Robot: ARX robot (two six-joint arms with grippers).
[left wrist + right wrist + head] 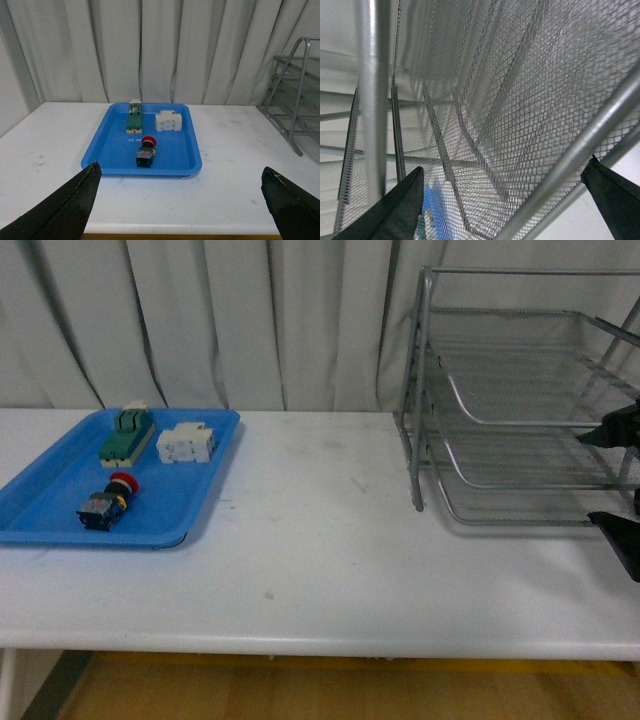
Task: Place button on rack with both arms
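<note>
The button (106, 504), with red cap, yellow ring and black-and-blue body, lies on its side in the blue tray (40, 500) at the table's left. It also shows in the left wrist view (146, 152). The silver three-tier rack (520, 410) stands at the right; its frame shows at the edge of the left wrist view (295, 95). My left gripper (182, 202) is open, back from the tray near the table's front edge. My right gripper (618, 488) is open at the rack's right side, its mesh (520, 110) filling the right wrist view.
A green-topped block (127, 432) and a white blocky component (187, 444) lie at the back of the tray. White curtains hang behind the white table (320, 540).
</note>
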